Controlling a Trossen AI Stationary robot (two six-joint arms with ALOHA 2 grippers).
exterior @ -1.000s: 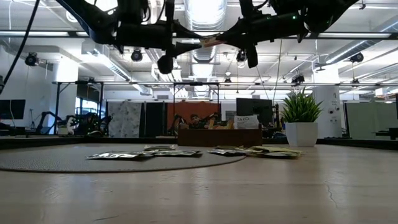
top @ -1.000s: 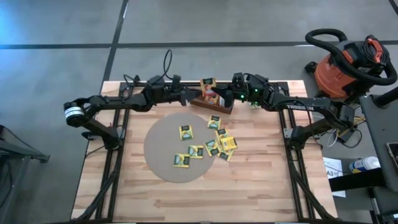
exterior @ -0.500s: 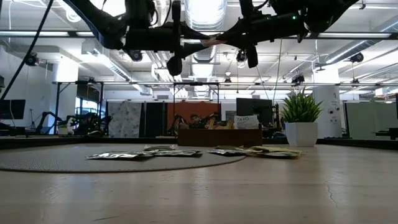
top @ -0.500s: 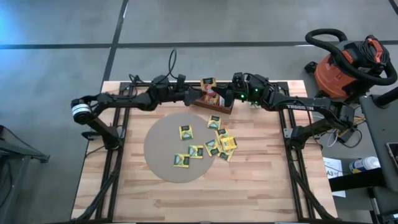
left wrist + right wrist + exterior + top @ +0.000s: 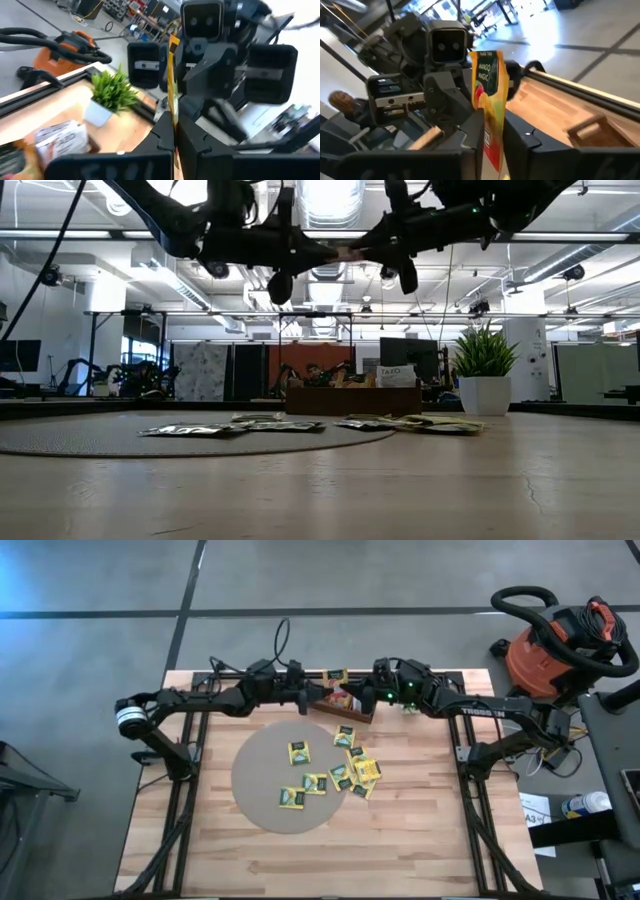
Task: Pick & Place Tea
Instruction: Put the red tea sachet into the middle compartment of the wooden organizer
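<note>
Both grippers are meeting above the back of the table, over the wooden tray [image 5: 342,708]. The left gripper [image 5: 173,131] is pinching an orange and yellow tea sachet [image 5: 489,107] edge-on between its closed fingers, as the left wrist view is showing. The right gripper [image 5: 492,134] is sitting on the same sachet from the other side; its fingers are flanking the lower part of the packet, and it is hard to tell whether they are still pressing it or standing slightly apart from it. The sachet is hanging upright in the air between the two arms, and its face is reading "MANGO MAGIC", with a red fruit picture below.

On the table, about ten more sachets [image 5: 352,769] are lying loose, some on the round grey mat [image 5: 265,785], some on the bare wood beside it. A white packet [image 5: 396,374] standing in the tray is reading "TAZO". A potted plant [image 5: 484,377] is standing near the tray. The right arm [image 5: 487,710] is bearing the word "TROSSEN". An orange shop vacuum [image 5: 553,640] is sitting on the floor beside the table.
</note>
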